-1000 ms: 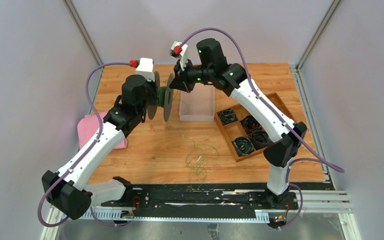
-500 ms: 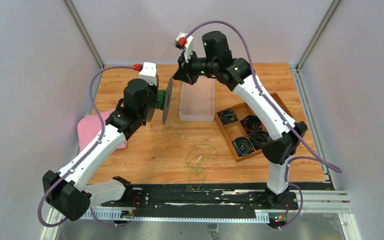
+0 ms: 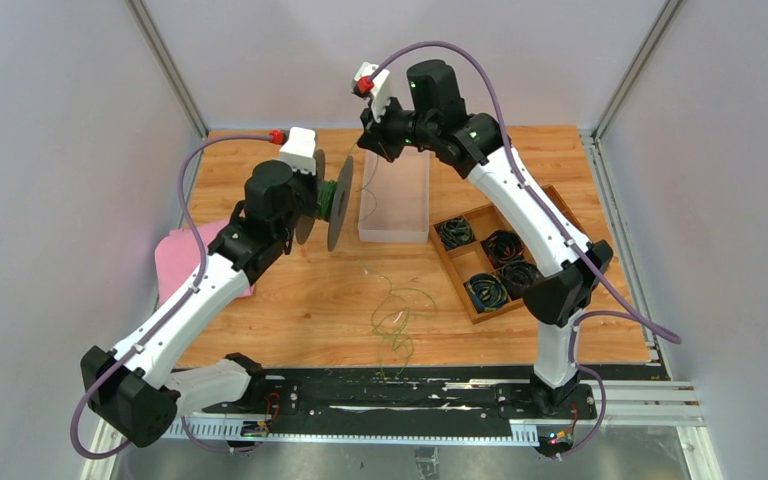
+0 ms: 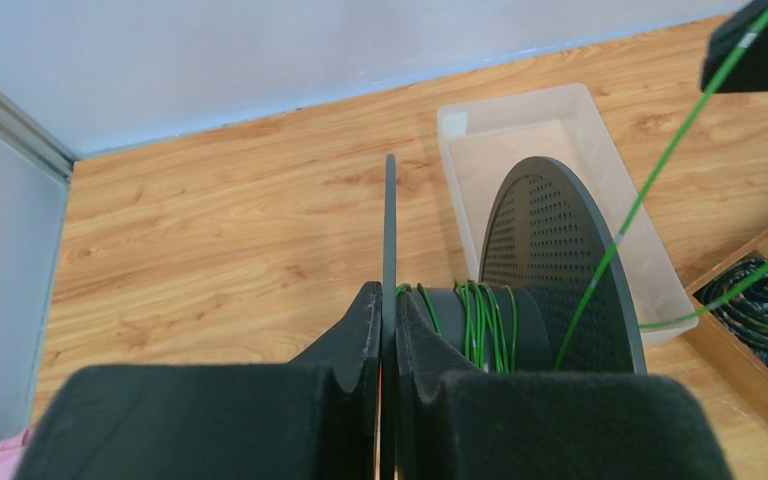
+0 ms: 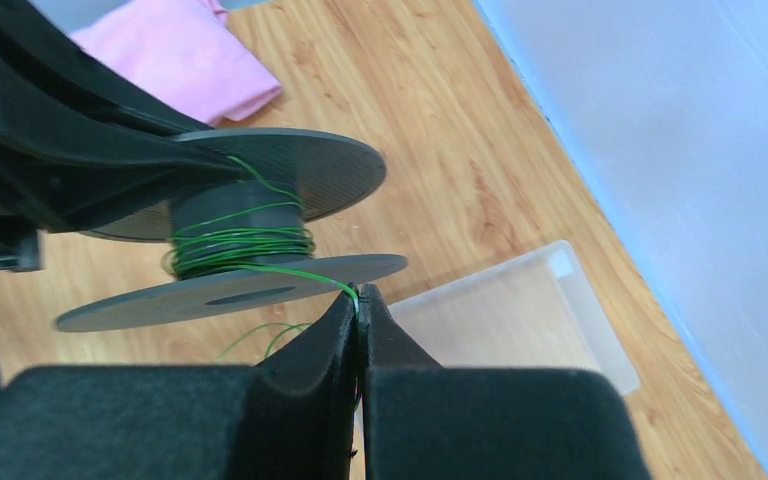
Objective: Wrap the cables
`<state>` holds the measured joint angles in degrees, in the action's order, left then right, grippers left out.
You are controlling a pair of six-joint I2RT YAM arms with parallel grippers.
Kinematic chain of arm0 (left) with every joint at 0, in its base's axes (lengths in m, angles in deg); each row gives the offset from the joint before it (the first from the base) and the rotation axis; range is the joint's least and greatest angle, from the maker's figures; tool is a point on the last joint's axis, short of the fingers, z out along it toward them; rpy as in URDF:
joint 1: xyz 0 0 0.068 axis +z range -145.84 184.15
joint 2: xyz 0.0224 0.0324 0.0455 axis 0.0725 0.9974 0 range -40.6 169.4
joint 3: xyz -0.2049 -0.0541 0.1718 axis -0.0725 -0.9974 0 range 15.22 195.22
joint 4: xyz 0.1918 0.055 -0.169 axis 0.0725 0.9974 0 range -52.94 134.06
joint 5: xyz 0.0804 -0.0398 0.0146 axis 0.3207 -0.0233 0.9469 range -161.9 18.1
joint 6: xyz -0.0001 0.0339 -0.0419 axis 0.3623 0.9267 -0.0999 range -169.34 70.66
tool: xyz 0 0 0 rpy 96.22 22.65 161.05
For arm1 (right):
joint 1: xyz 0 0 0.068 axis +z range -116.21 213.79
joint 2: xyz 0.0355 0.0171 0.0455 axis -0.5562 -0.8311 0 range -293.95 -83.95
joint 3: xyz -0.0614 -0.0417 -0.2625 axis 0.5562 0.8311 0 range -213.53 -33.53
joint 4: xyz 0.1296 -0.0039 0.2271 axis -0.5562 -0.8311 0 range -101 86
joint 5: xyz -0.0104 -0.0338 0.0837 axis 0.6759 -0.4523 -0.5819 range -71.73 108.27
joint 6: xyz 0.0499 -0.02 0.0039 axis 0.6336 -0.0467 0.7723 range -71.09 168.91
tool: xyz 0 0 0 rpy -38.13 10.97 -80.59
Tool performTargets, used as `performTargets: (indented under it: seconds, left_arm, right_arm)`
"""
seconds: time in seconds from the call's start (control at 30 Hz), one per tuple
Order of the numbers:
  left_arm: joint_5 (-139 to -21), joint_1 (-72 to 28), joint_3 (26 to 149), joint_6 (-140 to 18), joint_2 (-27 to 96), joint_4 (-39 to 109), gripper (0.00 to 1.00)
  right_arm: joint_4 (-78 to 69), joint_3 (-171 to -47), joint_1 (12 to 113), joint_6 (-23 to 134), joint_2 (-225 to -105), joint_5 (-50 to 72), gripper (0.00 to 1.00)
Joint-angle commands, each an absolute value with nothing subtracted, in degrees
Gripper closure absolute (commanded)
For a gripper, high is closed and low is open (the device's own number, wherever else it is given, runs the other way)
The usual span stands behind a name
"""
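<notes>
A black spool [image 3: 334,205] hangs above the table at the back, its axis level, with several turns of green cable [image 4: 480,318] on its hub. My left gripper [image 4: 390,300] is shut on the thin edge of the spool's near flange [image 4: 390,215]. A taut strand runs from the hub up to my right gripper [image 5: 358,300], which is shut on the cable [image 5: 245,245] just past the other flange [image 5: 230,295]. In the top view the right gripper [image 3: 368,140] is above and to the right of the spool. More cable lies in loose loops [image 3: 397,312] on the table.
A clear plastic bin [image 3: 400,232] stands just right of the spool. A wooden tray [image 3: 550,197] with dark coiled bundles in its compartments sits at the right. A pink cloth [image 3: 173,257] lies at the left, under the left arm.
My right gripper has moved toward the back of the table, away from the spool, drawing the green strand with it. The left arm and spool stayed nearly in place.
</notes>
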<state>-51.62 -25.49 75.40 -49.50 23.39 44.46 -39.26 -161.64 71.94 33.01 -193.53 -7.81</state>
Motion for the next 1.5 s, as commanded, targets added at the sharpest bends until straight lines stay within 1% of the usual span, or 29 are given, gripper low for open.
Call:
performTargets:
  seconds: [0.0,0.33,0.7,1.03,1.23,1.47]
  left_arm:
    - [-53.2,-25.9,76.2,-49.5,21.2,43.7,1.0]
    - [-57.4,-25.8,77.1,-51.7,20.3,45.7,1.0]
    - [-58.7,-25.7,81.7,-54.8,19.3,50.6,1.0]
    - [-60.2,-24.5,83.4,-56.0,18.6,52.2,1.0]
    - [-62.4,-23.0,84.6,-58.0,18.5,52.9,1.0]
    - [-65.7,-21.5,85.3,-60.5,18.6,53.4,1.0]
  right_arm:
    - [-39.2,-164.2,71.0,27.8,-195.2,-0.3,0.99]
    - [-38.6,-163.4,70.3,25.6,-197.2,2.0,0.98]
    - [-36.3,-156.2,68.6,25.4,-197.2,2.1,0.94]
    - [-34.6,-151.2,67.3,25.7,-198.7,1.8,0.93]
    - [-32.0,-146.0,66.2,27.3,-197.9,-0.9,0.91]
    - [-30.6,-143.1,65.9,29.2,-198.2,-6.6,0.89]
